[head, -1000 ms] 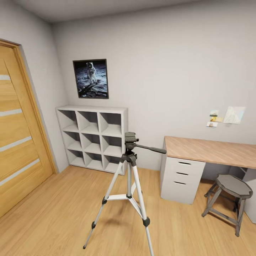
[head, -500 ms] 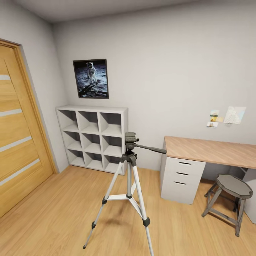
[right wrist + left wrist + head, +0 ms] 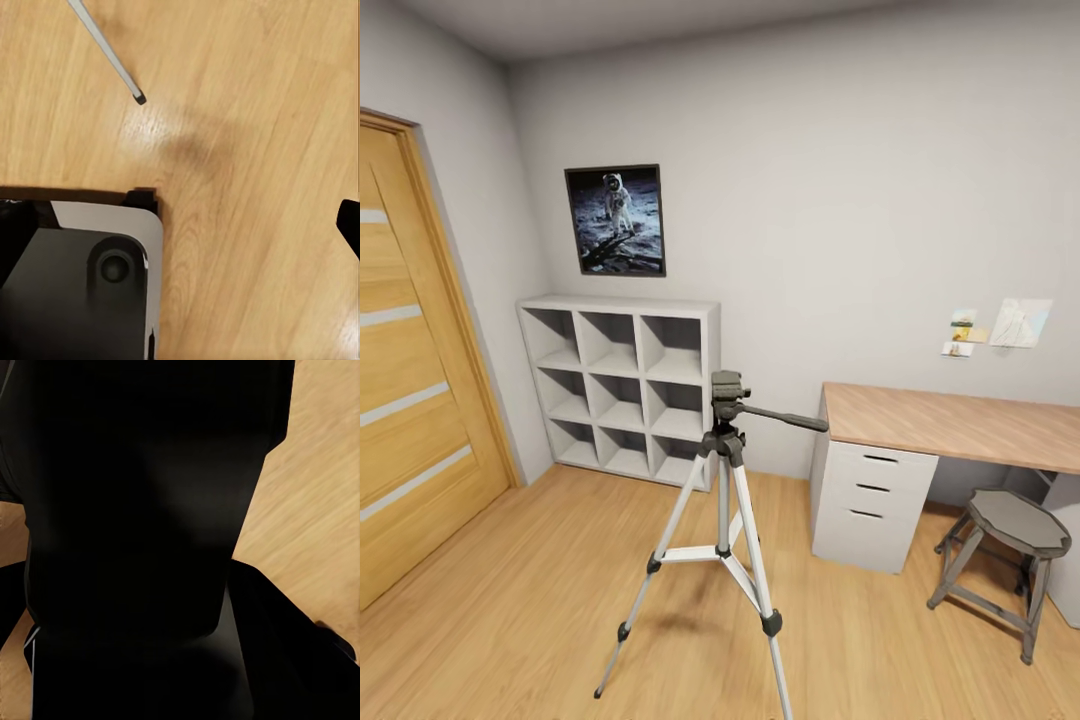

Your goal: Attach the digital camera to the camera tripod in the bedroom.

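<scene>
Camera tripod is standing upright on the plank floor in the middle of the bedroom, silver legs spreading out, its dark grey head carrying nothing and its pan handle pointing toward the worktop at the right. Behind it, grey cube shelves are sitting against the pale wall under an astronaut poster. White drawers are standing under the worktop's near end, with a dark stool beside them. An oak door is lining the left wall. From the right wrist, one silver tripod leg tip is resting on the floor. Whether either hand is open or closed, I cannot tell
</scene>
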You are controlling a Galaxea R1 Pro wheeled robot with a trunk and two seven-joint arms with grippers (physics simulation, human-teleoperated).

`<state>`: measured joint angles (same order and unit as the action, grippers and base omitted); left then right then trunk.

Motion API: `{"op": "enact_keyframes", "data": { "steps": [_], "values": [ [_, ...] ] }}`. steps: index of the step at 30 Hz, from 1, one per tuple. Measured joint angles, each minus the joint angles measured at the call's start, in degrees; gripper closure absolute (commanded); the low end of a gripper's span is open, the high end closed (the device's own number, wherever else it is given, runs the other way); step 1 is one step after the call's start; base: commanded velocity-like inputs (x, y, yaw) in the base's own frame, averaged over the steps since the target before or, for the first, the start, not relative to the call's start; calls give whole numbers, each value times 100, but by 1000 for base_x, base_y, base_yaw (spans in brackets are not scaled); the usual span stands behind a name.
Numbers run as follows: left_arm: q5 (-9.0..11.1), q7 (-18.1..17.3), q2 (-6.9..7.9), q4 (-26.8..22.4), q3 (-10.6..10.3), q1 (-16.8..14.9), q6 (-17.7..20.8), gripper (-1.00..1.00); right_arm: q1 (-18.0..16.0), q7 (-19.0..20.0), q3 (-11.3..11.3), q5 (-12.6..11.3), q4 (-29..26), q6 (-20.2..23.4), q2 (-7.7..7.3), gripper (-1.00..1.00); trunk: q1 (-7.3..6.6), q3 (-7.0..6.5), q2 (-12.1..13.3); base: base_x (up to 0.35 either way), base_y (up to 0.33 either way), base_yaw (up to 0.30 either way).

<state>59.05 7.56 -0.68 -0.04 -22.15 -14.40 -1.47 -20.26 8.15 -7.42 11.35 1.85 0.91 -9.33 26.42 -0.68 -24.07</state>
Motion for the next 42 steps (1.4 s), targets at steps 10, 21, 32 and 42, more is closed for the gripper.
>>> {"op": "enact_keyframes", "data": {
  "steps": [10,21,32,42],
  "values": [
    [-27,17,40,-66,-36,-1,-59,100,0,-4,0,10,-4,-8,-21,-100,0,85,0,0,0,0],
    [-45,17,97,-64,-38,1,-68,100,3,4,0,13,0,-10,-18,-100,-1,177,8,0,0,0],
    [-50,17,105,-68,-50,2,-69,100,4,5,0,15,-1,-11,-20,-100,-1,276,9,0,0,0],
    [-50,17,103,-68,-51,2,-69,100,4,-4,0,7,-3,-11,-30,-100,-1,368,8,0,0,0]
  ]
}}
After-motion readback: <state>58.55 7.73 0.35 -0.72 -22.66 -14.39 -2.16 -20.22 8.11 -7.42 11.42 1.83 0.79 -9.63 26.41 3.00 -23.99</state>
